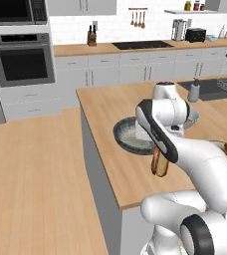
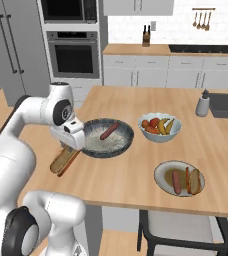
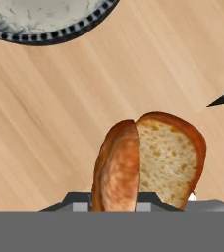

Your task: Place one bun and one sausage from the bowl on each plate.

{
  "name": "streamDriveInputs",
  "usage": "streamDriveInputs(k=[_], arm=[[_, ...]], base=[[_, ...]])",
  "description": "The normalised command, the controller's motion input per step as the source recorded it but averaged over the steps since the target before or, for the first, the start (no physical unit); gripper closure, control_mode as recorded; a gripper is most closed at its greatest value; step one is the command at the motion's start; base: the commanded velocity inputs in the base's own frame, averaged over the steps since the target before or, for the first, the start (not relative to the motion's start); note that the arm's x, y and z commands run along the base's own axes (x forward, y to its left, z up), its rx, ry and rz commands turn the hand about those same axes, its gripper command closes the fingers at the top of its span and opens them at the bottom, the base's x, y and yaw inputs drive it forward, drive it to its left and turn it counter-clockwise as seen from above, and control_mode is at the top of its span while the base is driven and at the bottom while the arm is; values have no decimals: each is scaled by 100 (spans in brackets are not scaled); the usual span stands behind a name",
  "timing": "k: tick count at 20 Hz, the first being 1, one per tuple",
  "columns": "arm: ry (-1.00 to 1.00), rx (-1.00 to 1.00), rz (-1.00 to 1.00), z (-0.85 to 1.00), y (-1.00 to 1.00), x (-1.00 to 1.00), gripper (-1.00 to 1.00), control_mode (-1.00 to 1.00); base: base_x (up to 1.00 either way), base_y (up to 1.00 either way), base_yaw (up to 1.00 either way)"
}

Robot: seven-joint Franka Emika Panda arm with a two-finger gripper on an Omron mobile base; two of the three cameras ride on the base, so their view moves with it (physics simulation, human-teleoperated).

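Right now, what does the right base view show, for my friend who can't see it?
The end effector holds a bun beside the dark bowl, where one sausage lies. Nearby, a plate already has a bun and sausage, behind it a fruit bowl.

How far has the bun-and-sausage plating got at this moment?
Done: one grey-rimmed plate holds a sausage and split bun. In hand: the gripper is shut on a second golden bun beside the dark ribbed bowl. Left: the bowl's remaining sausage.

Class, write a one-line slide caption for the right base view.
Gripper holds a bun beside the bowl; one plate already filled.
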Motion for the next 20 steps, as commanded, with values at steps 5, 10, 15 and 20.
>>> streamDriveInputs(k=[5, 10, 15, 20], arm=[[0, 0, 0, 0, 0, -3, 100, -100], [0, 0, 0, 0, 0, -6, 100, 100], [0, 0, 0, 0, 0, 0, 100, 100], [0, 0, 0, 0, 0, 0, 100, 100]], base=[[0, 0, 0], [-53, -2, -1], [-55, -64, -5], [-1, -100, 0]])
